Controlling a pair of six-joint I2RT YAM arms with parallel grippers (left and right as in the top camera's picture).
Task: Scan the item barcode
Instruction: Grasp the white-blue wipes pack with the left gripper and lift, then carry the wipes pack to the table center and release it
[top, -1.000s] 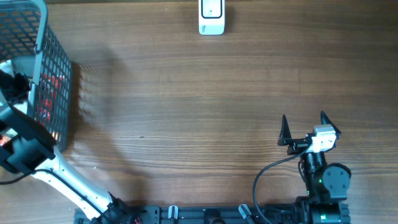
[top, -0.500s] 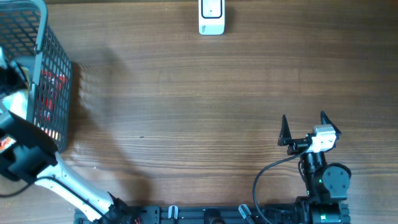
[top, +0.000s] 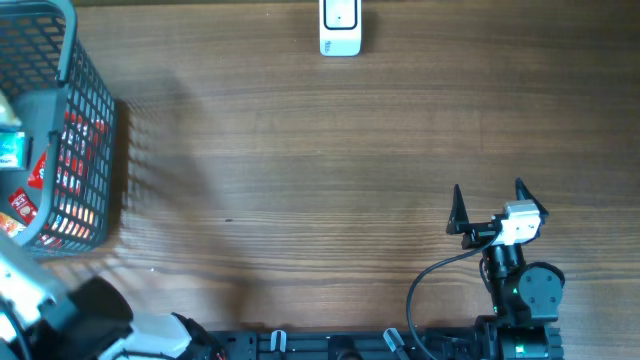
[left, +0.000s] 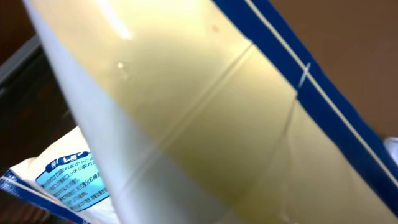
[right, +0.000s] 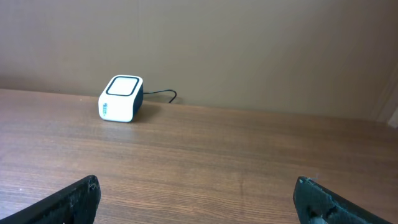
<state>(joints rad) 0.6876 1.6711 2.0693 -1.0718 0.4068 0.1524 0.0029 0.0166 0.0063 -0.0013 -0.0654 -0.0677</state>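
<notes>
1. Leftmost, you see the grey wire basket (top: 95, 130) at the edge of the table (top: 320, 150). It holds red packets (top: 20, 205) and a teal packet (top: 8, 150), partly cut off by the frame.
2. Your item, the cream packet (left: 205, 124) with a blue band, fills the left wrist view, close against the lens. Its other end (left: 65, 177), with a blue label, shows at lower left.
3. You cannot see the left gripper. It is closed, but whether it grips the cream packet is hidden. The left arm (top: 60, 310) shows overhead, cut off at the bottom-left corner.
4. Your right gripper (top: 490, 207) stands wide apart and empty, facing the scanner (top: 340, 28) at the far edge.
5. A second ago the left arm reached into the basket; now it is out.
</notes>
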